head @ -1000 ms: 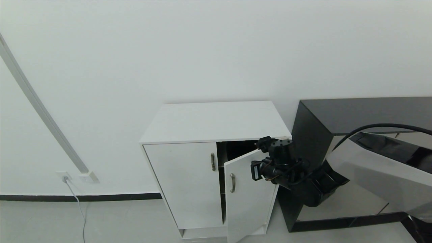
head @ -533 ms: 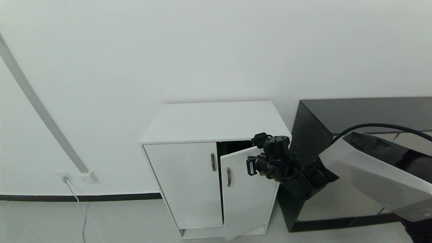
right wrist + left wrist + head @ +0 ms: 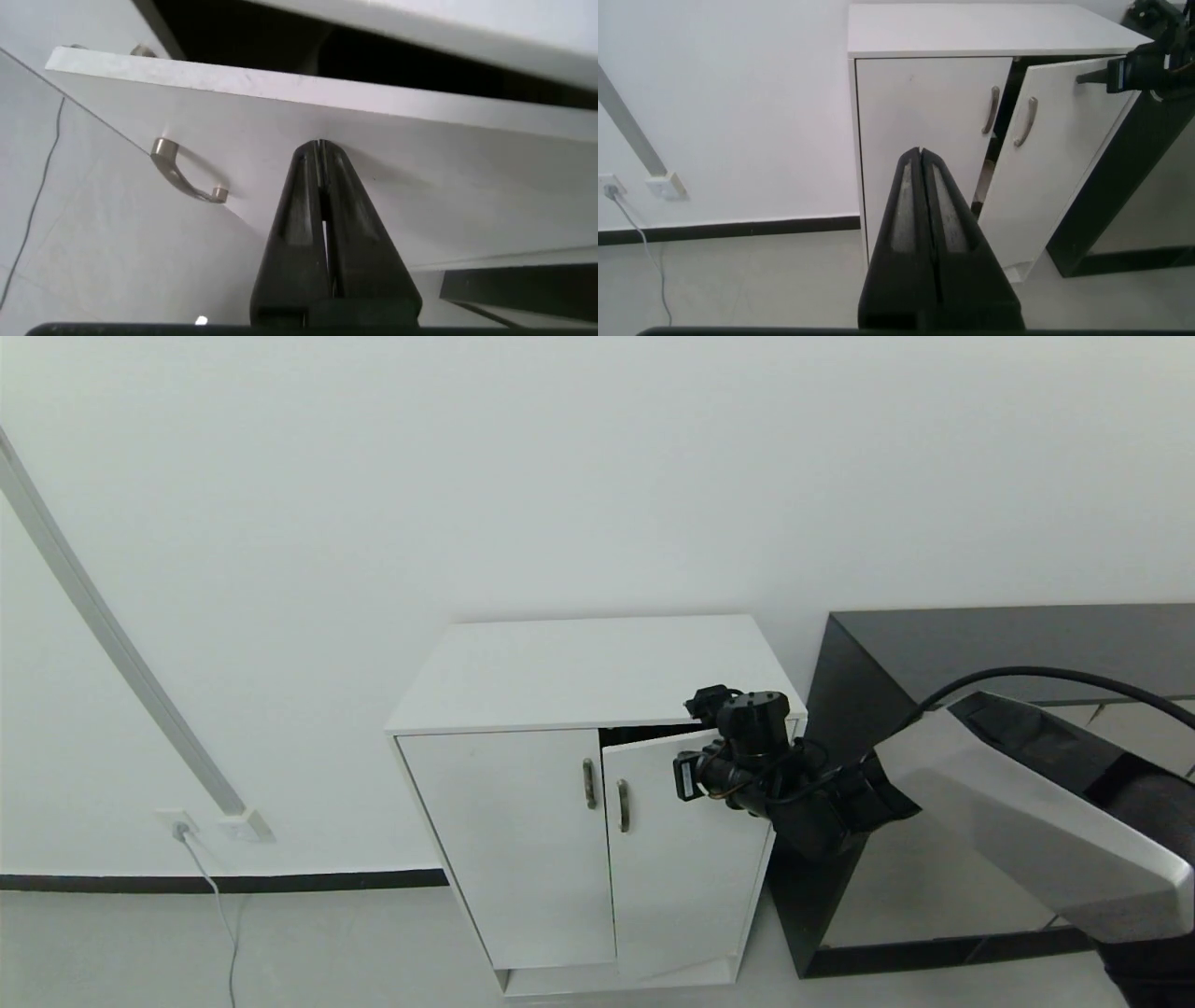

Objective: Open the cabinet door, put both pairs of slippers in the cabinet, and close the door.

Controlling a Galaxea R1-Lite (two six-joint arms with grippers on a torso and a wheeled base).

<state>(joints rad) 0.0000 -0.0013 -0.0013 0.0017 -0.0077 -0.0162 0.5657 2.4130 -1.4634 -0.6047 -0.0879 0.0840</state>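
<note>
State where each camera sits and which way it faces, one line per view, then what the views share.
Head view: on the robot's head, looking forward and down at the white cabinet; the right arm shows at the right.
Left wrist view: behind the shut left gripper, facing the cabinet front from farther back.
Right wrist view: behind the shut right gripper, tips at the ajar right door.
Shared: all three show that door's handle.
</note>
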